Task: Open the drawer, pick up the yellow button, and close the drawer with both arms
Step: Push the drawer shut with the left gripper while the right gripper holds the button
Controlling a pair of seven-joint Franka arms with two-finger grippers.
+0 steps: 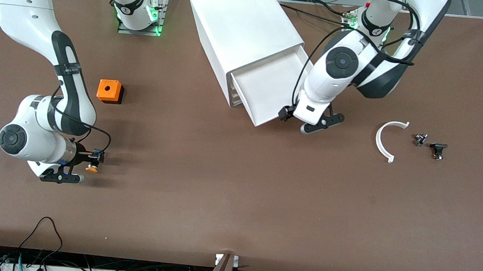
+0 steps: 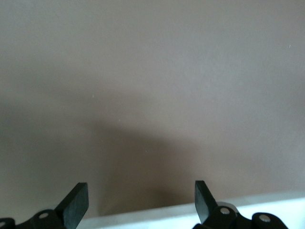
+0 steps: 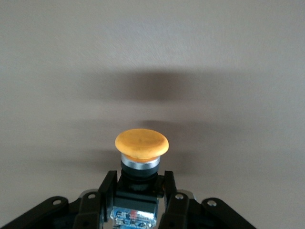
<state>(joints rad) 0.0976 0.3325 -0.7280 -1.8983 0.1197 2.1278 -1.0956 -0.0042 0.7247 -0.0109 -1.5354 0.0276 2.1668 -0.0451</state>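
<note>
Two white arms (image 1: 40, 32), each with one black pincer (image 1: 88, 163). One button (image 1: 92, 168), one orange cube (image 1: 109, 90), one white cabinet (image 1: 244, 33) with one drawer (image 1: 266, 90), one curved white piece (image 1: 383, 141), two small dark parts (image 1: 420, 139).

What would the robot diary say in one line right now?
right gripper: shut on button, over table | left gripper: open, at drawer front | drawer: open

Matt brown table (image 1: 236, 203), glossy plastic drawer (image 1: 266, 90)
</note>
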